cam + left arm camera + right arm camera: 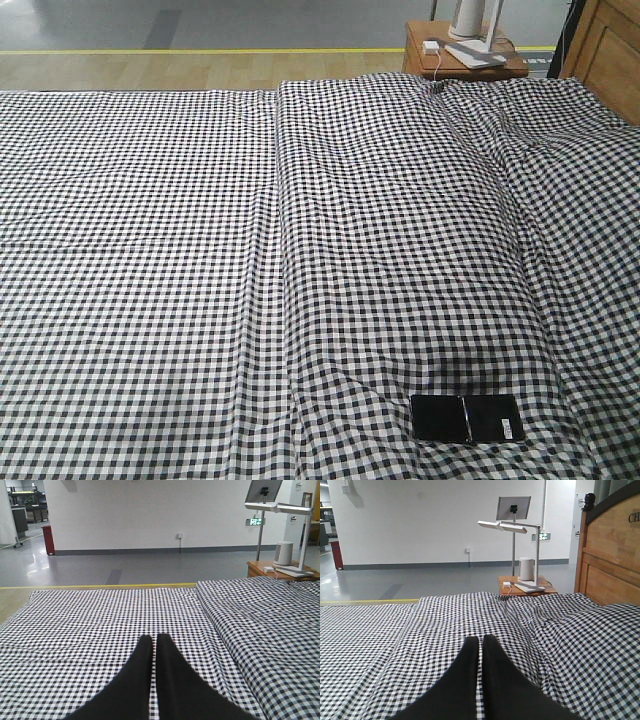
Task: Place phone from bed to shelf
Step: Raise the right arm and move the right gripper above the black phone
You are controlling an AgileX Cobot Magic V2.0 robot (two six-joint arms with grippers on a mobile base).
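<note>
Phone (467,418) lies flat on the bed (150,250), at 5 o'clock in the front view, near the lower edge; long side across the frame, crease running 12 to 6 through its middle, white sticker at its 3 o'clock end; nothing touches it. Neither wrist view shows it; both look out over the check sheet toward the far wall. Left gripper (153,640): fingers pressed together, nothing between them; right gripper (481,642): the same, tips closed on each other, empty. Shelf not identified in any view; cannot say where it stands. Bedside table (465,58) at 1 o'clock in the front view; wooden headboard (610,555) at 3 o'clock in the right wrist view; the headboard is not the goal, and whether the table is I cannot say.

Step in hand, as I judge it: reach and pick; nothing of the task done yet. Phone sits toward my right, so I would send the right arm. Spread the fingers before descending, not down at the sheet; come straight down over one half, clear of the crease, fingers spanning the short width. Slab looks thin and glossy on soft cloth; I expect to press lightly into the sheet so the pads catch its edges; too deep and I pinch gingham with it. Close slowly; lift level; check for slip before carrying off.
</note>
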